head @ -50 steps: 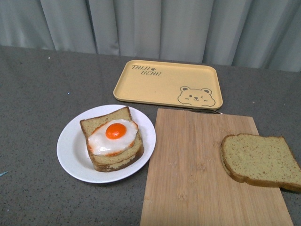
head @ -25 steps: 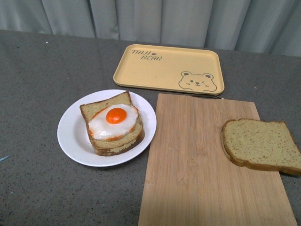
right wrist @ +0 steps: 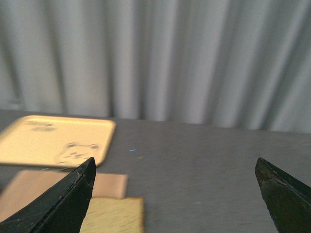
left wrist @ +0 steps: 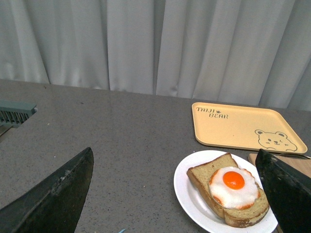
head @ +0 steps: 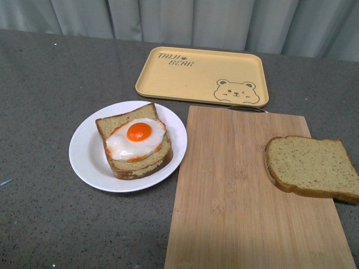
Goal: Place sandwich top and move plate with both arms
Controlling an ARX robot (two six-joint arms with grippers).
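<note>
The sandwich top (head: 312,165), a tan speckled bread slice, lies on the right part of a wooden cutting board (head: 241,196); its corner shows in the right wrist view (right wrist: 114,216). The white plate (head: 87,154) sits left of the board and holds stacked bread with a fried egg (head: 136,138). The left wrist view shows the plate (left wrist: 187,191) between my open left gripper's (left wrist: 177,194) fingers. My right gripper (right wrist: 175,194) is open and empty above the table, beside the slice. Neither arm shows in the front view.
A yellow tray with a bear drawing (head: 202,75) lies behind the plate and board, also in the left wrist view (left wrist: 245,126). Grey curtains hang at the back. A grey-green object (left wrist: 14,112) sits at the table's far left edge.
The front view has shifted: all objects sit higher in the picture than a second ago. Nothing on the table has moved relative to the rest.
</note>
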